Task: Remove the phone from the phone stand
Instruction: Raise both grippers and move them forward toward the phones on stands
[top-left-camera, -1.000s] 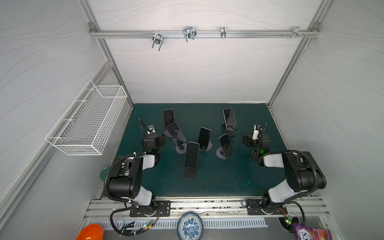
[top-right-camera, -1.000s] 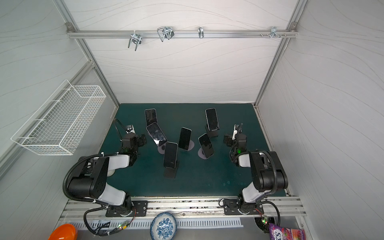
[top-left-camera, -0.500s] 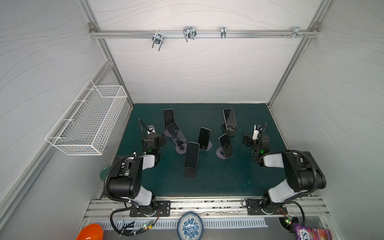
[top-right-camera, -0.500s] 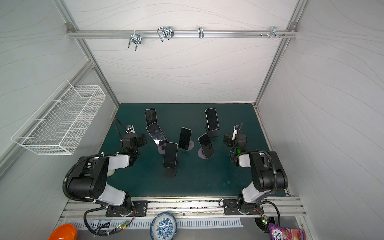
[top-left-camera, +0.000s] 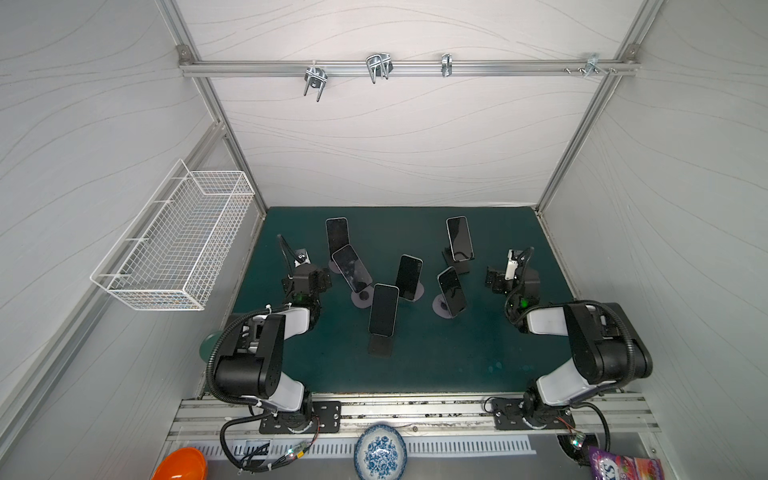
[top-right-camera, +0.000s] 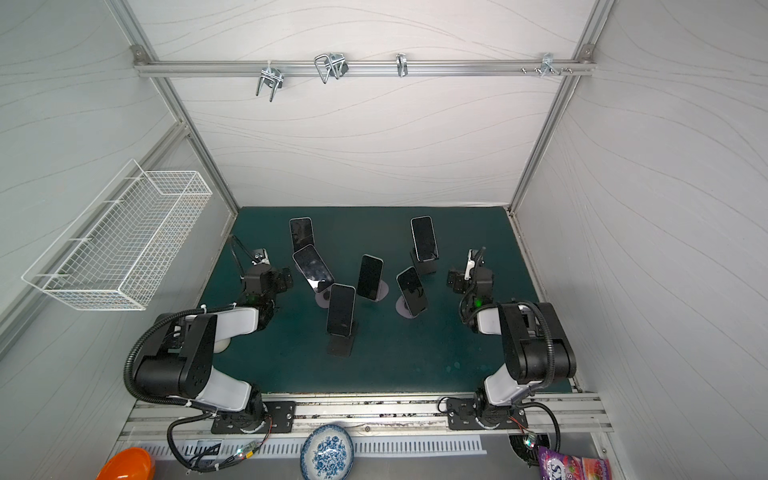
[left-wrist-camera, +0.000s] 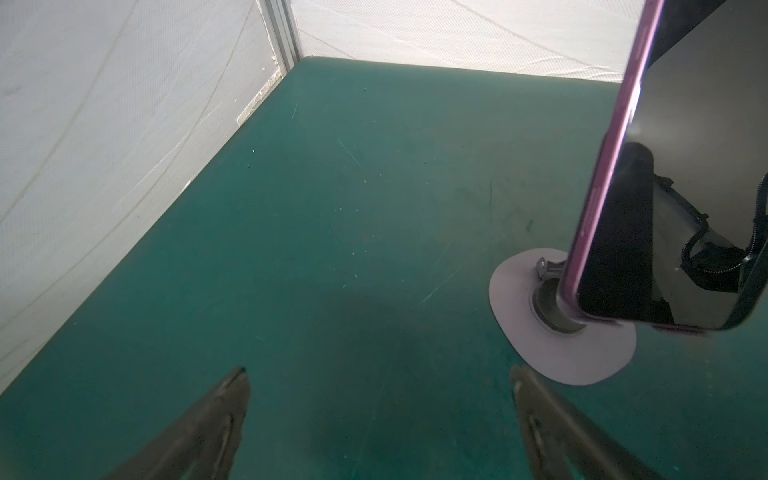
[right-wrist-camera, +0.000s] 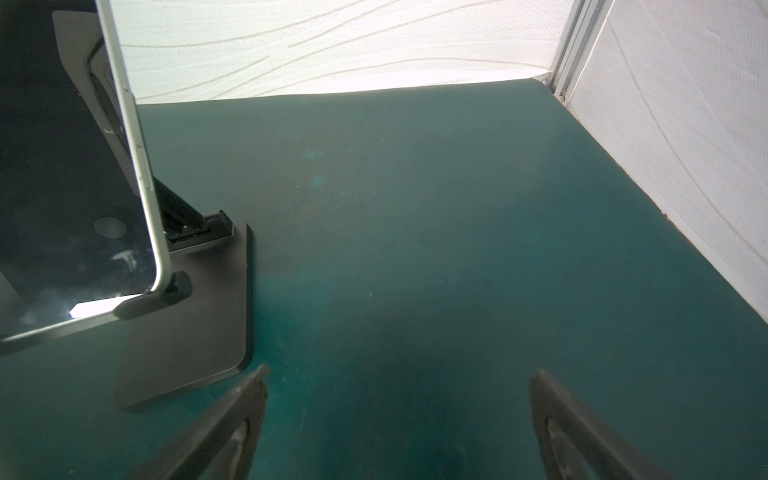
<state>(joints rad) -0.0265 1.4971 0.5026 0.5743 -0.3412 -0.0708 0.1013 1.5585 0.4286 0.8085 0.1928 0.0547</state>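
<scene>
While both top views show six phones (top-left-camera: 383, 309), only left wrist shows purple edging (left-wrist-camera: 606, 166); both jaws released.

Six phones (top-left-camera: 383, 309) on stands (top-left-camera: 380, 345) crowd the desk's (top-left-camera: 436, 365) middle; the strip along its near edge lies open.

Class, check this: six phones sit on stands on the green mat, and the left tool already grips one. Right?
Wrong on the grip: the left wrist view shows the left tool open over bare mat, holding nothing. The rest stands.
</scene>
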